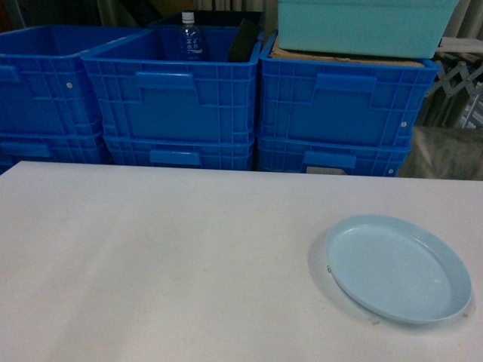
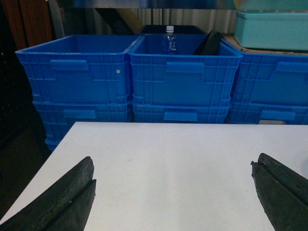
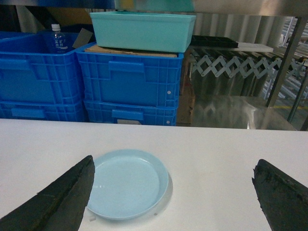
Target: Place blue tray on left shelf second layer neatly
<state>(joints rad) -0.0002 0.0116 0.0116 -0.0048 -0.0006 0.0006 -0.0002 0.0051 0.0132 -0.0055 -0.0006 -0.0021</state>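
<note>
In the head view, the blue tray [image 1: 398, 268] lies flat on the white table [image 1: 166, 264], near the right front corner, with its hollow side up. It is round, so it has no long axis and points no special way. Behind the table stand stacked dark-blue crates [image 1: 173, 98]; a water bottle [image 1: 189, 36] stands in the middle one and a teal tub [image 1: 366, 26] sits on the right stack. No gripper shows in this view.

In the left wrist view, the left gripper [image 2: 175, 197] is spread wide above bare table, its two dark fingers [image 2: 62, 202] at opposite edges of the picture, with nothing between them. Only a sliver of the tray is seen here, at the right edge.

In the right wrist view, the right gripper [image 3: 175, 195] is also wide apart and holds nothing. The tray [image 3: 127, 184] lies just beside its left finger [image 3: 57, 199], partly hidden by it. This view best shows a shiny steel shelf [image 3: 231, 108] to the right of the crates.
</note>
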